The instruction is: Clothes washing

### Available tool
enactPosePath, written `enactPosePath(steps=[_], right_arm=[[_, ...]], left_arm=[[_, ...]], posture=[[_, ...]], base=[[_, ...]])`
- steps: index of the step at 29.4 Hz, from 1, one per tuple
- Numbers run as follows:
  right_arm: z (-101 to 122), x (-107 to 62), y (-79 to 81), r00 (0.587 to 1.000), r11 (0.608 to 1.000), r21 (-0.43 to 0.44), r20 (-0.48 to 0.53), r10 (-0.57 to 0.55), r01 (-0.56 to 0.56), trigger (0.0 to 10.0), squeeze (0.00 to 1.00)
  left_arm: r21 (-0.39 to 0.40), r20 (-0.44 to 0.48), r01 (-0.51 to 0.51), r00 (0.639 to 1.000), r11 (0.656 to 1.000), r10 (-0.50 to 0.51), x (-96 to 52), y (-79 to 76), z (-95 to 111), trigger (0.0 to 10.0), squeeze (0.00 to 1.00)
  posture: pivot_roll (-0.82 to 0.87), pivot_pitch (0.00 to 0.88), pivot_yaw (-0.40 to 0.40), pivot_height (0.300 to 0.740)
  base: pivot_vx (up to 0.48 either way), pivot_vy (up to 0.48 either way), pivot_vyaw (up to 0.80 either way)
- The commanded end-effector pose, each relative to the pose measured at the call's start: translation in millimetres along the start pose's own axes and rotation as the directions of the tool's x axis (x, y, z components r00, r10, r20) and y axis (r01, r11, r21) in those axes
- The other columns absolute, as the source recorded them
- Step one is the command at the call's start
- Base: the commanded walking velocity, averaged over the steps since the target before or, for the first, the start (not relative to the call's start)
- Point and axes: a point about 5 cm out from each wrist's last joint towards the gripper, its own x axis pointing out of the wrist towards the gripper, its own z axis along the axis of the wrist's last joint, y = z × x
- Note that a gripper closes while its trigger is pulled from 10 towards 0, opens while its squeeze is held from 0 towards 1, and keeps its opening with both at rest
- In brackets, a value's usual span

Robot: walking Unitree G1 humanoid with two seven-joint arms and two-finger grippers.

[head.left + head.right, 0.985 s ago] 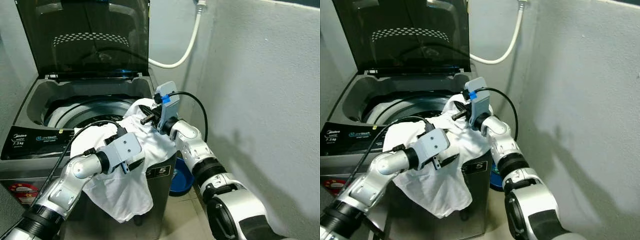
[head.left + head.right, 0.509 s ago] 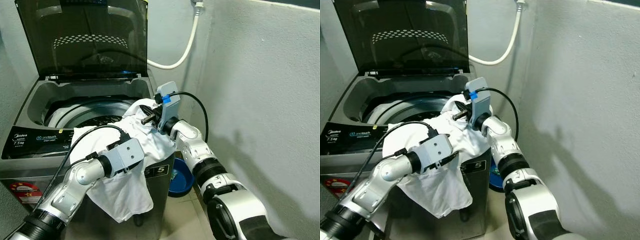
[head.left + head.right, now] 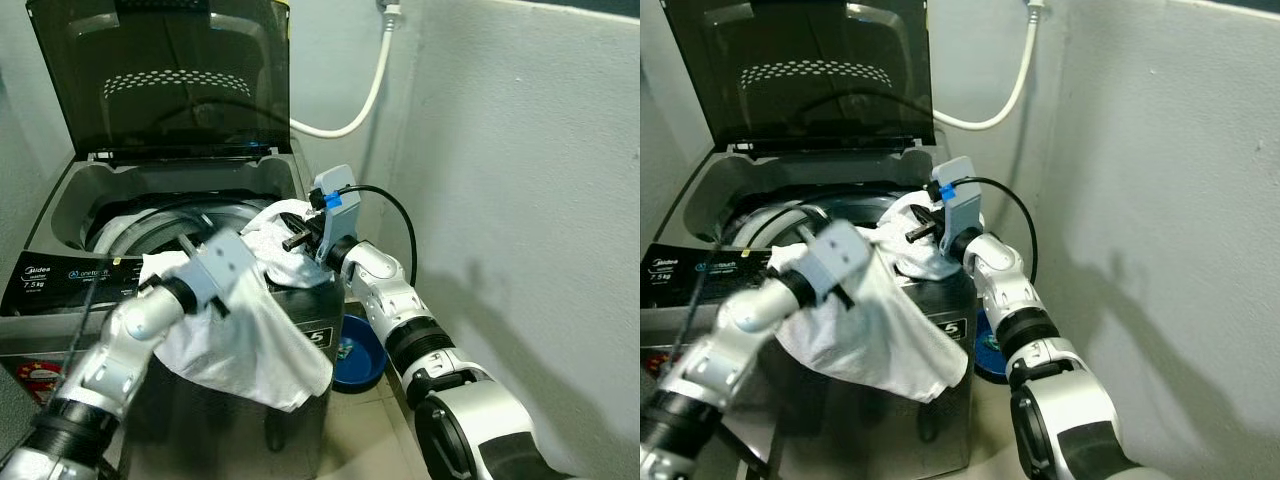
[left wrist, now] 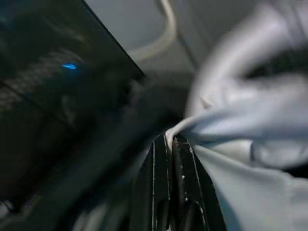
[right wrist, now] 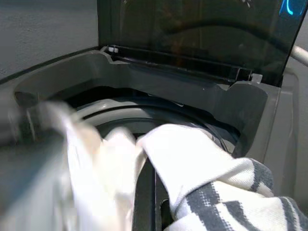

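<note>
The washer (image 3: 170,420) lid (image 3: 160,75) stands raised, leaving the drum mouth (image 3: 150,225) open from above. White cloth (image 3: 250,330) drapes the front-right rim (both arms crowd there), and a wall (image 3: 520,200) closes the right.

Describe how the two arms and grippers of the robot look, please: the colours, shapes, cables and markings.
Both arms are silver, built of rounded segments with black ring joints. The right arm carries a pale grey flat plate with a blue clip at the wrist, and a black cable loops from it. The left arm ends in a boxy light grey wrist block; it is blurred. The left gripper has long black fingers.
</note>
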Motion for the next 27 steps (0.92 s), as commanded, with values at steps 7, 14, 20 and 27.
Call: enactPosePath(steps=[7,14,20,27], right_arm=[[-0.6,-1.0,-0.4,1.0,1.0,0.019,0.0,0.0,0.0,10.0,0.0],[7.2,-7.9,12.4,0.963,0.926,0.287,0.176,0.202,-0.247,10.0,1.0],[10.0,-9.8,13.6,0.95,0.903,0.319,0.216,0.227,-0.288,10.0,1.0],[20.8,-27.5,10.2,0.877,0.786,0.433,0.394,0.275,-0.441,10.0,0.0]], left_arm=[[-0.079,0.138,-0.184,0.971,0.98,0.193,2.5,40.2,30.4,0.0,0.0],[0.098,0.197,-0.58,0.808,0.809,0.555,-11.5,146.1,57.9,0.0,0.0],[0.128,0.192,-0.615,0.785,0.778,0.589,-14.8,158.0,57.6,0.0,0.0],[0.082,0.151,-0.639,0.767,0.765,0.624,-6.2,195.7,57.0,0.0,0.0]], posture=[[-0.02,0.0,-0.055,0.74],[-0.02,0.0,-0.046,0.74],[-0.02,0.0,-0.046,0.74],[-0.04,0.0,-0.036,0.74]], base=[[0.0,0.0,0.0],[0.0,0.0,0.0],[0.0,0.0,0.0],[0.0,0.0,0.0]])
